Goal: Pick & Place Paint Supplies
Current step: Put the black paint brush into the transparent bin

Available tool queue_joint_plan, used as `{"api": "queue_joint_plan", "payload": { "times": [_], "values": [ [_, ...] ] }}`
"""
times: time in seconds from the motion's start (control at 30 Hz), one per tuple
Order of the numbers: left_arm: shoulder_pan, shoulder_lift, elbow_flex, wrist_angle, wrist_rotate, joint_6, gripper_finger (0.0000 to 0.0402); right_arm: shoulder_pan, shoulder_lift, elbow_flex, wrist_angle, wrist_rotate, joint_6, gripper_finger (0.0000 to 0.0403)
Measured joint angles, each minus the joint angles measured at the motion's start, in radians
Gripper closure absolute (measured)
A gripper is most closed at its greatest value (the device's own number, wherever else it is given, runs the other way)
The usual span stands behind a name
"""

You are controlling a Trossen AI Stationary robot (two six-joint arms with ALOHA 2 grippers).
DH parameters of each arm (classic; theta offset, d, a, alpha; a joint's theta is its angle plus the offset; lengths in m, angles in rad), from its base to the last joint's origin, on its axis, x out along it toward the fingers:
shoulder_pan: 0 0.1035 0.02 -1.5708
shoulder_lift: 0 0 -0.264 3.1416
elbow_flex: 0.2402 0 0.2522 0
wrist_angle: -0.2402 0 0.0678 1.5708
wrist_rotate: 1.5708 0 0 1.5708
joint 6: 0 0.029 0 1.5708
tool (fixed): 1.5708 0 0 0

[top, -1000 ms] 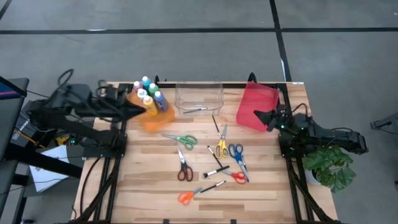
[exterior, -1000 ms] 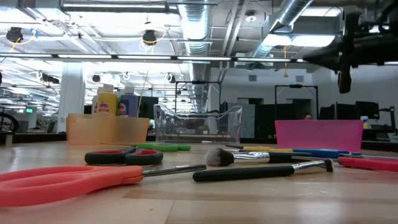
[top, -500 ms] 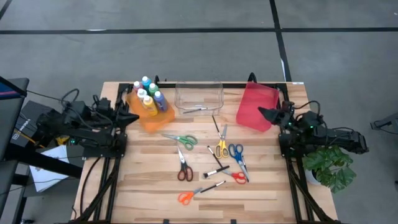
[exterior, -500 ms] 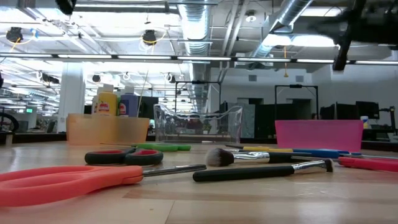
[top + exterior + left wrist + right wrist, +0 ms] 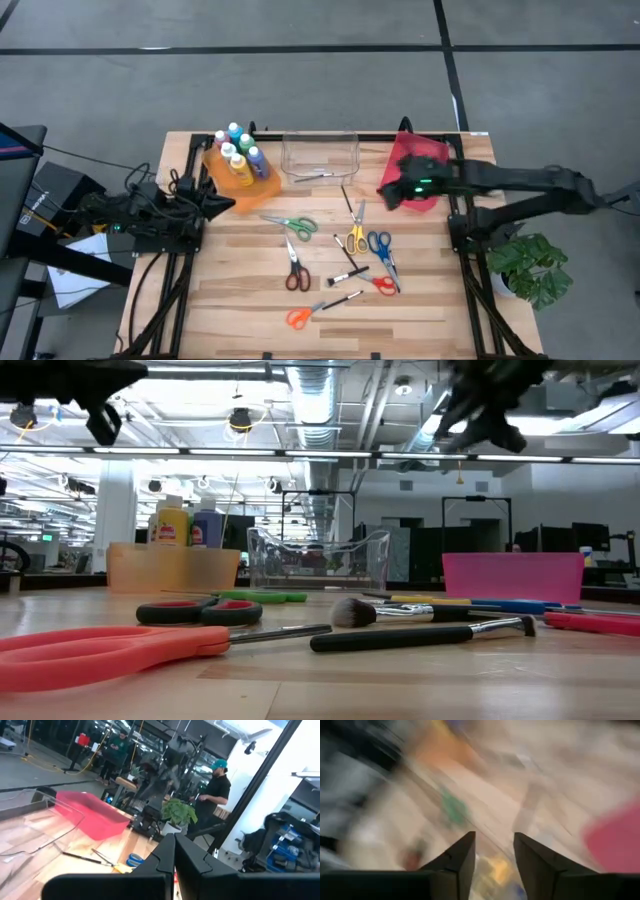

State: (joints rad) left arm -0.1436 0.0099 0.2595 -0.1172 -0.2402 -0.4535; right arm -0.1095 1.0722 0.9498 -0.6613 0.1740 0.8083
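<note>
My right claw (image 5: 385, 192) hangs above the near corner of the red bin (image 5: 432, 152), its fingers (image 5: 460, 862) parted with a plain gap between them and nothing in it. I judge this the reach toward a fresh pick. Just ahead of and below the claw, on the boards, lie the yellow-handled scissors (image 5: 355, 238) and the blue-handled scissors (image 5: 378, 243), with a thin dark paintbrush (image 5: 346, 199) nearer the clear bin (image 5: 320, 152); farther off lie the green-handled scissors (image 5: 297, 224). The paint bottles (image 5: 238, 152) stand well beyond in the orange bin (image 5: 252, 189). My left claw (image 5: 228, 203) waits pinched shut beside that bin. Next I should come down square over one handle, wide enough to straddle it.
</note>
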Motion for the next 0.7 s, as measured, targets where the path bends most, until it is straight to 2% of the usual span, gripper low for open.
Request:
{"api": "queue_joint_plan", "payload": {
  "times": [0.17,0.27,0.37,0.53,0.7],
  "values": [
    [0.0,-0.009,-0.057,0.027,0.004,-0.025,0.0401,-0.003,0.383,0.286,-0.284,-0.009,-0.051,0.0215],
    [0.0,-0.01,-0.087,0.023,0.009,-0.049,0.0401,-0.002,0.579,0.417,-0.325,-0.009,-0.081,0.019],
    [0.0,-0.01,-0.113,0.035,0.025,-0.063,0.0401,-0.005,0.736,0.491,-0.33,-0.024,-0.114,0.0178],
    [0.0,-0.01,-0.176,0.102,0.056,-0.08,0.0401,-0.022,0.906,0.521,-0.335,-0.106,-0.139,0.0175],
    [0.0,-0.01,-0.252,0.177,0.056,-0.104,0.0401,-0.032,0.96,0.52,-0.293,-0.114,-0.164,0.0175]
  ]
}}
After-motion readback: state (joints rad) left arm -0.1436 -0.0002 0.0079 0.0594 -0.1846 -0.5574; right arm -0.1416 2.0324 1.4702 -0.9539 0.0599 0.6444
